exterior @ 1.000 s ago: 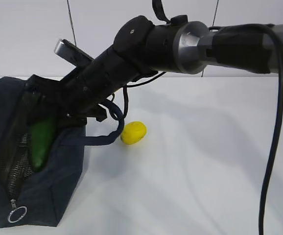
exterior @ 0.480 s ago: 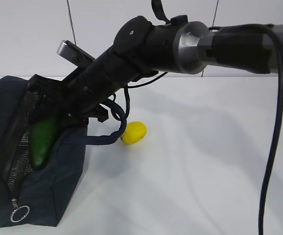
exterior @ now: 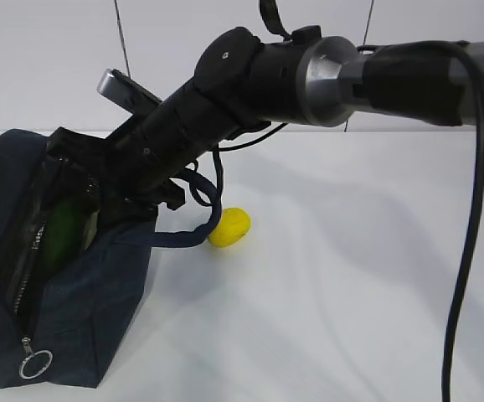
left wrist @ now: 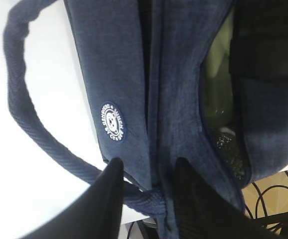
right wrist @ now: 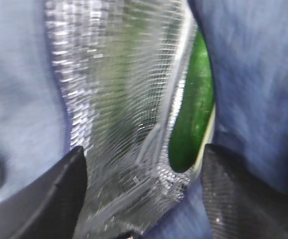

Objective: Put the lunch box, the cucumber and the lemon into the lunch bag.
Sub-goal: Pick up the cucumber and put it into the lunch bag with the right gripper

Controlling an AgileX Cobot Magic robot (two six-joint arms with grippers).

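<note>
The bag (exterior: pixel 74 293) sits at the left of the white worktop (exterior: pixel 351 293), near the front edge, its top zipper undone and its mouth gaping. A silver ring pull (exterior: pixel 35 364) hangs at the near end of the zipper.

The cucumber (exterior: pixel 58 239) lies inside the bag, deep in the opening beside the mesh lining (right wrist: pixel 119 109). The lemon (exterior: pixel 229 227) rests on the worktop just right of the bag, touching or nearly touching a looped handle (exterior: pixel 193 234) that droops toward it. A pale green shape shows inside the bag in the left wrist view; I cannot tell whether it is the lunch box.

The right gripper (right wrist: pixel 144 194) reaches from the right into the bag's mouth, its jaws spread wide with the cucumber between them, beside the mesh.

The left gripper (left wrist: pixel 145 191) pinches the bag's navy fabric edge at the handle's base, next to a round white logo patch (left wrist: pixel 112 122).
</note>
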